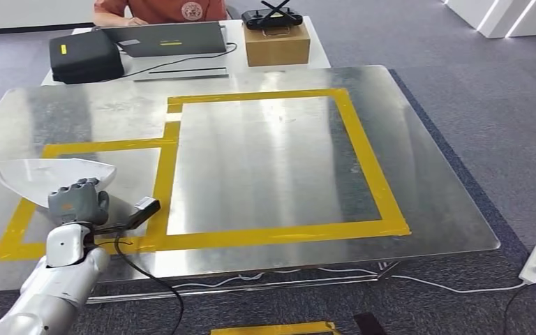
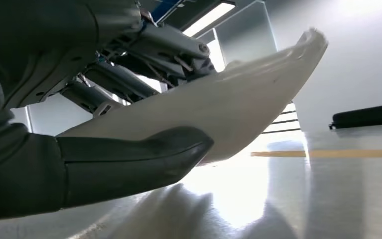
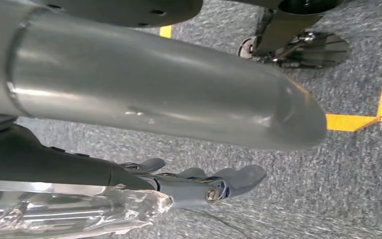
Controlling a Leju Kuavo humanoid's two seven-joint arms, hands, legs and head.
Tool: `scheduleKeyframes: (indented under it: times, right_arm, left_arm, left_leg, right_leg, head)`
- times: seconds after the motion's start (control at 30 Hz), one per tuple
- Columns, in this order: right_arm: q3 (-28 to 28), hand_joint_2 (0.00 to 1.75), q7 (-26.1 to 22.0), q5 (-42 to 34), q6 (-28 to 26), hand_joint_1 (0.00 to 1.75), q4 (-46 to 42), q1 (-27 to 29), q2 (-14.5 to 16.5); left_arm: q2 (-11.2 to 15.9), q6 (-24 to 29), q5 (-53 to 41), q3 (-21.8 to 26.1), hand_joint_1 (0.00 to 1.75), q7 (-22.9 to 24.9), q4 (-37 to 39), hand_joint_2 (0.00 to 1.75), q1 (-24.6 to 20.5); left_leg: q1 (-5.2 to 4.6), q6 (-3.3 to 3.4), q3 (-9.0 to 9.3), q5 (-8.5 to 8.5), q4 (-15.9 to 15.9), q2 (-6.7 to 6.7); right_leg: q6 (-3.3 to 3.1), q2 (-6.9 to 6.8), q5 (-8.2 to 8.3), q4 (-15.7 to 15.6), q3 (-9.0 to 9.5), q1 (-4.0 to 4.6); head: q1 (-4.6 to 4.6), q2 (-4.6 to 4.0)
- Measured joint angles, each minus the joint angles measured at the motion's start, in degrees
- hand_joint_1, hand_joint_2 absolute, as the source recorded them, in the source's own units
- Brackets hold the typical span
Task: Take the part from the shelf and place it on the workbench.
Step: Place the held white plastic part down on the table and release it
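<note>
One part: white, thin-walled shell (image 1: 52, 176), smooth and slightly glossy, fan-shaped with a curved rim tapering toward the grip; the left wrist view shows its long bowed underside (image 2: 229, 112) and a chipped-looking tip.
Part location: held just above the near left corner of the surface, over the smaller yellow-taped box; whether it touches the metal, cannot tell.
Left robot hand: (image 1: 78, 201) grey, fingers curled over the narrow end of the part, thick dark thumb (image 2: 129, 159) pressed beneath it; it grips the part.
Left arm: silver, rising from the lower left edge, wrist turned so the back of the hand faces up; a black camera block (image 1: 142, 209) juts from the wrist with a black cable (image 1: 155, 279) looping down.
Right robot hand: (image 3: 199, 184) hangs over grey carpet, fingers nearly straight and lying close together, nothing in them.
Surface: (image 1: 265, 160) brushed sheet metal, reflective, rounded corners, marked with broad yellow tape (image 1: 373, 171) in one large rectangle and a smaller one joined at the left.
Floor: grey-blue carpet (image 1: 481, 105), fine ribbed weave, yellow tape strips (image 3: 353, 122) on it.
Behind: a white desk with a grey laptop (image 1: 167, 38), black case (image 1: 86, 56), cardboard box (image 1: 276, 43); a person in an orange shirt (image 1: 171, 10) sits there.
</note>
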Motion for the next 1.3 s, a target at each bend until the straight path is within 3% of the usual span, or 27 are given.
scheduleKeyframes:
  times: [0.07,0.13,0.2,0.27,0.3,0.33,0.4,0.47,0.57,0.63,0.73,0.77,0.8,0.83,0.87,0.93,0.97,1.03,1.17,1.3]
  right_arm:
    - [0.0,0.0,0.0,0.0,0.1,0.0,0.0,0.0,0.0]
    - [0.0,0.0,0.0,0.0,0.1,0.0,0.0,-0.1,0.1]
    - [0.0,0.0,0.0,0.0,0.1,0.0,0.0,0.0,0.1]
    - [0.0,0.0,-0.1,-0.2,0.2,0.0,0.0,0.1,0.1]
    - [-0.1,0.0,-0.2,-0.3,0.2,0.0,0.0,0.1,0.1]
    - [-0.1,0.0,-0.3,-0.4,0.3,0.0,0.0,0.1,0.1]
    - [-0.1,0.0,-0.4,-0.5,0.4,0.0,0.0,0.1,0.1]
    - [-0.1,0.0,-0.5,-0.5,0.6,0.0,0.0,0.0,0.2]
    - [-0.1,0.0,-0.6,-0.7,0.9,0.0,0.0,-0.1,0.2]
    - [-0.1,0.0,-0.6,-0.7,1.0,0.0,0.0,-0.1,0.2]
    - [-0.1,0.0,-0.6,-0.5,1.2,0.0,0.0,-0.1,0.3]
    - [-0.1,0.0,-0.6,-0.5,1.2,0.0,0.0,0.0,0.3]
    - [-0.1,0.0,-0.6,-0.4,1.3,0.0,0.0,0.1,0.3]
    - [-0.1,0.0,-0.6,-0.3,1.3,0.0,0.0,0.2,0.3]
    - [-0.1,0.0,-0.6,-0.2,1.4,0.0,0.0,0.1,0.3]
    - [-0.1,0.0,-0.6,0.0,1.4,0.0,0.0,-0.1,0.2]
    - [-0.1,0.0,-0.6,0.1,1.5,0.0,0.0,-0.2,0.2]
    - [-0.1,0.0,-0.5,0.2,1.6,0.0,0.0,-0.3,0.2]
    - [-0.2,0.0,-0.4,0.7,2.0,0.0,0.0,-0.2,0.2]
    - [-0.1,0.0,-0.1,1.5,2.3,0.0,0.0,-0.5,0.2]
  left_arm:
    - [0.2,0.3,0.0,0.3,1.75,-0.2,0.3,1.75,0.0]
    - [0.2,0.4,0.0,0.5,1.75,-0.4,0.5,1.75,0.0]
    - [0.1,0.4,0.0,0.5,1.75,-0.6,0.6,1.75,-0.2]
    - [-0.1,0.6,0.1,0.5,1.75,-0.8,0.8,1.75,-0.2]
    - [-0.1,0.7,0.2,0.6,1.75,-1.0,1.0,1.75,-0.1]
    - [0.0,0.9,0.3,0.6,1.75,-1.4,1.2,1.75,0.0]
    - [0.0,1.5,0.4,0.6,1.75,-2.1,1.5,1.75,0.0]
    - [-0.1,1.9,0.4,0.7,1.75,-2.5,1.7,1.75,-0.1]
    - [-0.1,2.2,0.4,0.7,1.75,-2.8,2.0,1.75,-0.2]
    - [-0.3,2.4,0.4,0.7,1.75,-3.3,2.1,1.75,-0.3]
    - [-0.6,2.6,0.4,0.7,1.75,-4.6,2.3,1.75,-0.4]
    - [-0.7,2.6,0.6,0.7,1.75,-5.4,2.4,1.75,-0.4]
    - [-0.8,2.6,0.8,0.7,1.75,-6.3,2.6,1.75,-0.4]
    - [-0.9,2.6,1.2,0.7,1.75,-7.4,2.9,1.75,-0.3]
    - [-1.0,2.6,1.7,0.7,1.75,-8.6,3.1,1.75,-0.3]
    - [-1.1,2.6,2.8,0.7,1.75,-11.0,3.4,1.75,-0.3]
    - [-1.2,2.6,3.4,0.7,1.75,-12.0,3.5,1.75,-0.3]
    - [-1.2,2.6,4.0,0.7,1.75,-13.6,3.7,1.75,-0.3]
    - [-1.3,2.7,4.6,0.7,1.75,-16.9,4.9,1.75,-0.6]
    - [-1.5,2.7,4.0,0.4,1.75,-17.3,7.6,1.75,-1.5]
  left_leg:
    - [0.14,-0.51,-0.24,0.01,0.1,-0.47]
    - [0.04,-0.95,-1.26,-1.33,2.3,2.01]
    - [-0.11,-1.18,-4.53,-4.64,9.1,5.37]
    - [-0.07,-1.16,-8.19,-7.13,16.2,6.28]
    - [-0.08,-1.04,-8.93,-6.92,17.5,6.34]
    - [-0.12,-0.8,-8.46,-5.54,16.3,6.35]
    - [-0.45,0.1,-4.96,-1.34,9.1,6.76]
    - [-1.01,0.97,-1.93,0.62,3.0,7.55]
    - [-1.24,1.42,-1.2,0.1,1.0,7.53]
    - [-0.96,1.69,-0.61,0.31,0.2,7.1]
    - [-0.88,2.18,-0.16,0.32,-0.3,6.6]
    - [-0.97,2.3,-0.13,0.26,-0.3,6.34]
    - [-1.04,2.39,-0.07,0.18,-0.3,6.05]
    - [-1.1,2.43,0.04,0.1,-0.2,5.74]
    - [-1.13,2.39,0.2,0.01,-0.2,5.44]
    - [-1.28,2.11,0.45,-0.27,-0.1,4.98]
    - [-1.39,1.92,0.4,-0.35,0.0,4.81]
    - [-1.58,1.84,0.14,-0.45,0.4,4.65]
    - [-1.51,2.27,0.2,-0.42,0.2,4.7]
    - [-1.48,1.87,0.33,-0.32,-0.1,4.72]
  right_leg:
    - [-1.14,-1.32,0.0,0.2,0.09,0.15]
    - [-2.02,-2.62,-0.11,0.2,0.29,0.2]
    - [-2.64,-3.83,-0.33,0.2,0.45,0.44]
    - [-2.92,-4.89,-0.53,0.2,0.54,0.71]
    - [-2.98,-5.31,-0.62,0.2,0.62,0.82]
    - [-2.99,-5.63,-0.73,0.2,0.77,0.92]
    - [-2.88,-6.12,-1.03,0.2,1.23,1.07]
    - [-2.49,-6.43,-1.27,0.2,1.36,1.3]
    - [-1.56,-6.94,-1.34,-0.1,1.3,1.42]
    - [-1.01,-6.24,-2.37,1.0,0.88,1.37]
    - [-0.68,-4.27,-6.62,10.3,-3.95,1.33]
    - [-0.6,-4.06,-7.42,13.5,-5.79,1.34]
    - [-0.54,-3.95,-7.22,15.0,-6.94,1.35]
    - [-0.55,-3.89,-5.95,14.5,-7.11,1.36]
    - [-0.64,-3.85,-3.77,11.8,-6.17,1.36]
    - [-1.05,-3.55,0.12,4.2,-2.81,1.39]
    - [-1.32,-3.4,0.99,1.4,-1.44,1.41]
    - [-1.59,-3.22,1.0,-0.5,-0.35,1.42]
    - [-1.74,-3.12,0.95,-0.6,-0.39,1.54]
    - [-2.04,-3.09,0.8,-0.5,-0.39,1.62]
  head:
    - [-0.05,0.0]
    - [-0.46,0.0]
    - [-0.86,0.0]
    - [-0.91,0.0]
    - [-0.93,0.0]
    - [-0.94,0.0]
    - [-0.92,0.0]
    - [-0.93,0.0]
    - [-0.95,0.0]
    - [-0.81,0.0]
    - [-0.59,0.0]
    - [-0.58,0.0]
    - [-0.58,0.0]
    - [-0.57,0.0]
    - [-0.57,-0.01]
    - [-0.57,-0.01]
    - [-0.6,-0.01]
    - [-0.67,0.0]
    - [-0.74,0.0]
    - [-0.72,0.0]
